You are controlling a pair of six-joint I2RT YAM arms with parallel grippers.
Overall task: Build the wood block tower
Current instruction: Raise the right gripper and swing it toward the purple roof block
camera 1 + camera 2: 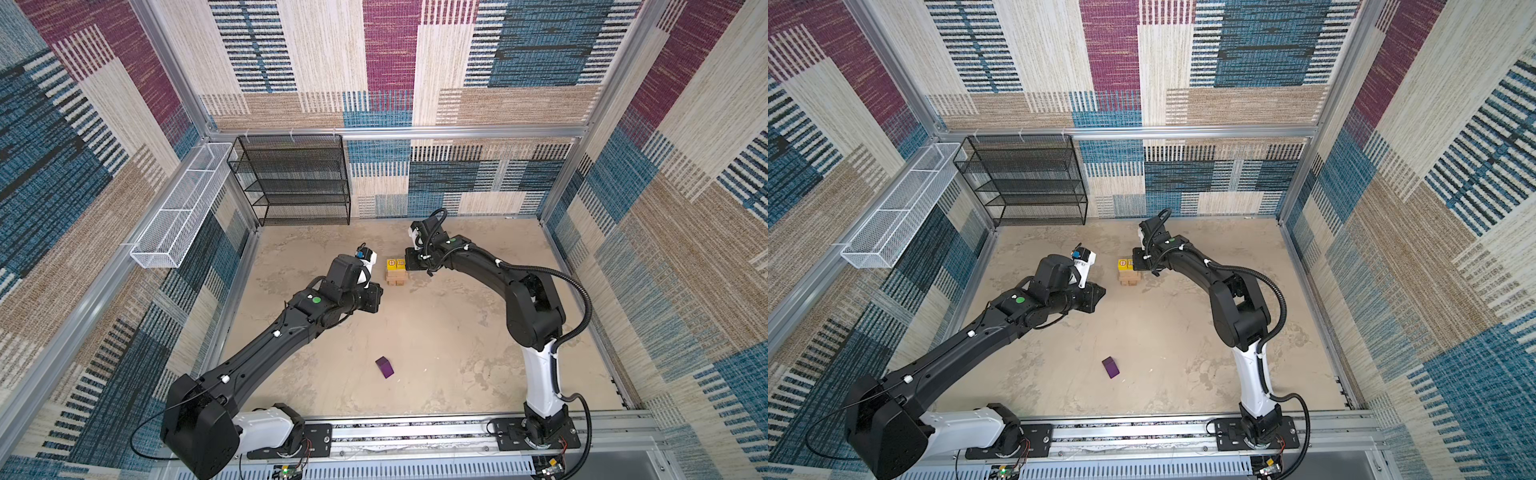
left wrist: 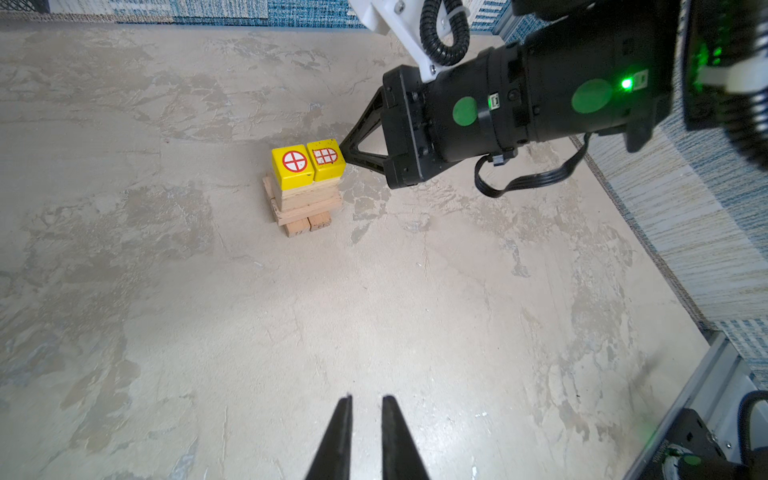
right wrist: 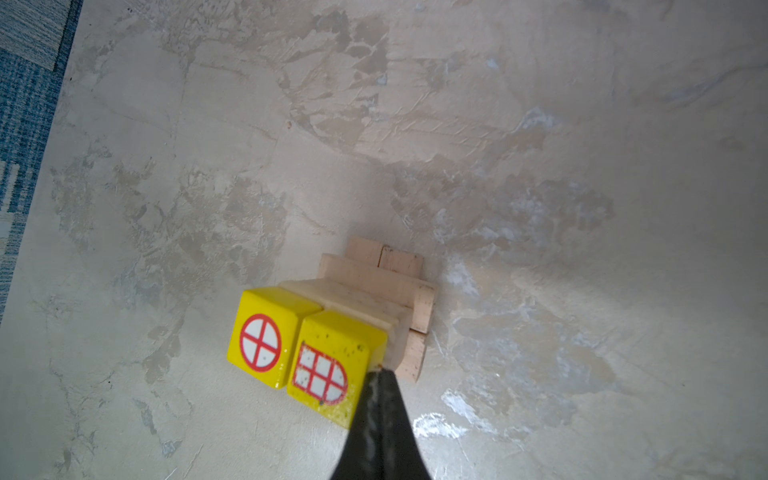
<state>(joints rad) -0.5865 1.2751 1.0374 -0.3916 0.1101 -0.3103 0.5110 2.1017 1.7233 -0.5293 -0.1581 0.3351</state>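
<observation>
Nearest of all is the silver metal rail [image 1: 415, 432] that both black robot arms [image 1: 266, 345] stand on. A bit farther in, the small purple roof-shaped wood block [image 1: 385, 367] lies alone on the sandy brown table [image 1: 457, 332], well apart from the rest. At the far middle stands the wood block tower [image 1: 395, 274]: three crossed layers of light tan wooden bricks [image 2: 305, 199] with two yellow cubes [image 2: 293, 164] side by side on top. So most of the building looks done, and I think only the purple block is left to go on top. The right gripper [image 3: 380, 374] is pinched tight with nothing in it, and its tip touches the yellow cube with the window picture [image 3: 332, 361]. The left gripper [image 2: 365, 401] hangs to the left of the tower, not touching it, its jaws a little apart and holding nothing. Only the top views show the purple block, only the right wrist view shows the tip meeting the cube close up, and only the left wrist view shows the gap between the left jaws
</observation>
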